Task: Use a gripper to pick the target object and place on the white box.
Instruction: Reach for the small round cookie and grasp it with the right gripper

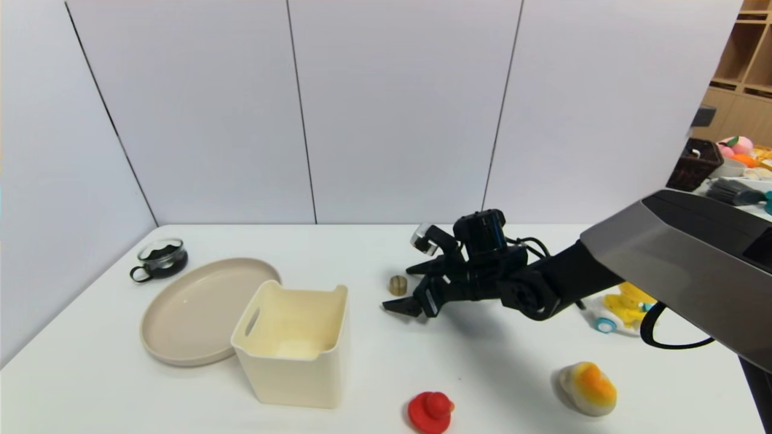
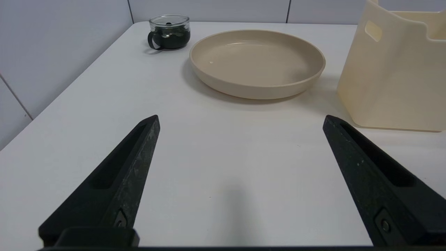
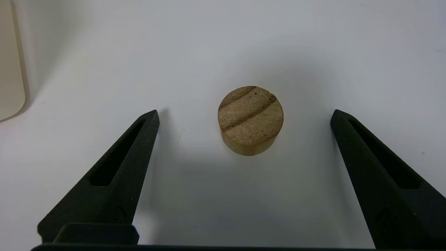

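Landmark: the white box, standing upright on the table with its mouth up, ready to receive.
Wooden plug: flat on the table, to the right of the box and a little behind it, well apart from it, nothing crowding it.
Right gripper: low over the table just right of the plug, its 2 fingers spread wide and empty; the plug sits centred just ahead of the tips, probably lined up for a straight push and squeeze.
Left gripper: fingers wide apart and empty, raised over the table on the box's front-left side, apparently idle.
Plate: just clear of the box's left side.
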Robot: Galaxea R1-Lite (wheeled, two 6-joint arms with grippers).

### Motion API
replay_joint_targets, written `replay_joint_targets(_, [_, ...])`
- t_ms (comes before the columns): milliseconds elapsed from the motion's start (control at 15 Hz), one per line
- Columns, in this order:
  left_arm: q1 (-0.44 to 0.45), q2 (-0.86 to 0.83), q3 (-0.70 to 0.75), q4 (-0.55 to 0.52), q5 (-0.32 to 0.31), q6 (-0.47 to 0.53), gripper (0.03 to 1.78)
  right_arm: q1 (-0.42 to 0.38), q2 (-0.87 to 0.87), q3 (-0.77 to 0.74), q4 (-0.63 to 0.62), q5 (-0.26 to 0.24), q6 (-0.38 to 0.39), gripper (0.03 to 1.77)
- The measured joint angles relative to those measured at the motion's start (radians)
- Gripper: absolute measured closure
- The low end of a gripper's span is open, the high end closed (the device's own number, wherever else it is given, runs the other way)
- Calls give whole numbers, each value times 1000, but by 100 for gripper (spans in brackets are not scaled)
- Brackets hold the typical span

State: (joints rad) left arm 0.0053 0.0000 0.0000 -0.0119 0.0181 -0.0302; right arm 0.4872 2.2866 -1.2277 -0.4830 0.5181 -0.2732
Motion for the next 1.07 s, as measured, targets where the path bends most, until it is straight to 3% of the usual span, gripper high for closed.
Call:
replay_joint_targets(1000, [0,0,0,0,0,0,12,12,53,-71,-3,-3,-1,10])
replay_joint_targets(1067, [0,0,0,0,0,0,12,12,57,-74,-4,-3,0,30])
